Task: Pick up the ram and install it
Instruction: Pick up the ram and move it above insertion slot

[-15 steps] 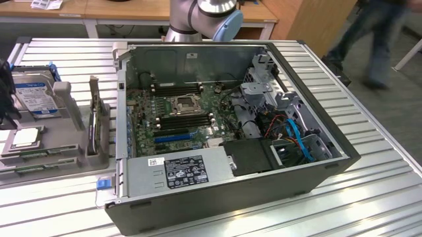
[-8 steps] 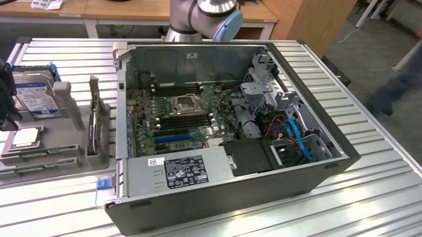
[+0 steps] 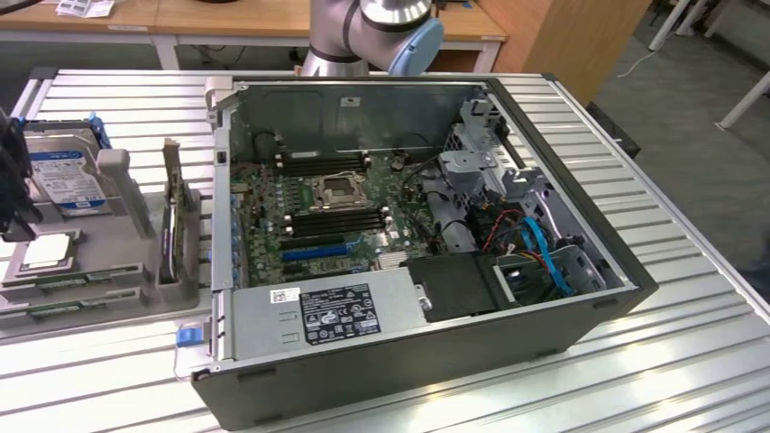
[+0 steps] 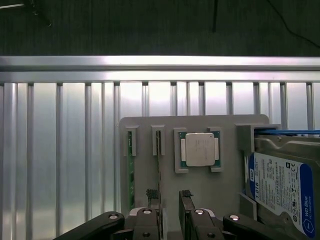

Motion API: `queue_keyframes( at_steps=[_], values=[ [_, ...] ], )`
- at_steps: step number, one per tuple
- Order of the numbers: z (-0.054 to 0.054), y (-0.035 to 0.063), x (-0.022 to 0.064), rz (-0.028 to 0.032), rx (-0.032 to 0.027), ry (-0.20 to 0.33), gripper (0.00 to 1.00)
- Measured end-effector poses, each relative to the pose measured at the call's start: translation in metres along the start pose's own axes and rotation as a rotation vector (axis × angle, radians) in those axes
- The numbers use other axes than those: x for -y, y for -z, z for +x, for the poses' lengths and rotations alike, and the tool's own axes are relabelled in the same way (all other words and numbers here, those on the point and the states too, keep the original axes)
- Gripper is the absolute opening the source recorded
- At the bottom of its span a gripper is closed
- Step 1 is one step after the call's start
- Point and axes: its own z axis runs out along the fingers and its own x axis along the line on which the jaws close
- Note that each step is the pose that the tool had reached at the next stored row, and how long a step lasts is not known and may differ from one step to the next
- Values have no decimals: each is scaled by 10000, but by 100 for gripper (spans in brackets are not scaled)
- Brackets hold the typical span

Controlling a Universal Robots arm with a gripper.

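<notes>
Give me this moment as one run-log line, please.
gripper: open, empty, above tray | ram: not yet picked, in tray slot | CPU: in tray

Ribbed metal table (image 3: 673, 361) with open computer case (image 3: 421, 383) and grey parts holder (image 4: 222, 187)

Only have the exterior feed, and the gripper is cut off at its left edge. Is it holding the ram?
Observer: No. In the wrist view the gripper is open, with nothing between its fingers.
Operator: Where's the ram then?
Observer: One ram stick stands on edge in a slot of the grey tray, just ahead of the gripper. A second ram stick stands in the next slot over.
Operator: Lined up on the near one?
Observer: Not centred, as far as I can tell. That stick's end lines up with one fingertip rather than with the gap between the two.
</notes>
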Motion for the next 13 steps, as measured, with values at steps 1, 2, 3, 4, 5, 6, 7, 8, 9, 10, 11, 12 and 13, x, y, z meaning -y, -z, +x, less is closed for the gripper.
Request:
queue_keyframes(
  at_steps=[1, 2, 3, 4, 5, 6, 7, 8, 9, 10, 11, 12, 13],
  values=[
    [0, -5, 0, 0, 0, 0, 29],
    [0, -9, 0, -1, -1, 0, 29],
    [0, -14, 1, -1, -1, 0, 29],
    [1, -19, 1, 0, -1, 0, 29],
    [1, -25, 1, 0, 0, 0, 29],
    [1, -30, 1, 0, 0, 0, 29],
    [1, -35, 1, 0, 0, 0, 29],
    [1, -40, 2, 0, 0, 0, 29],
    [1, -45, 2, 0, 0, 0, 29],
    [2, -51, 2, 0, -1, 0, 29],
    [2, -57, 3, 0, 0, 0, 29],
    [2, -63, 3, 0, 0, 0, 29],
    [2, -67, 3, -1, 0, 0, 29]
  ],
)
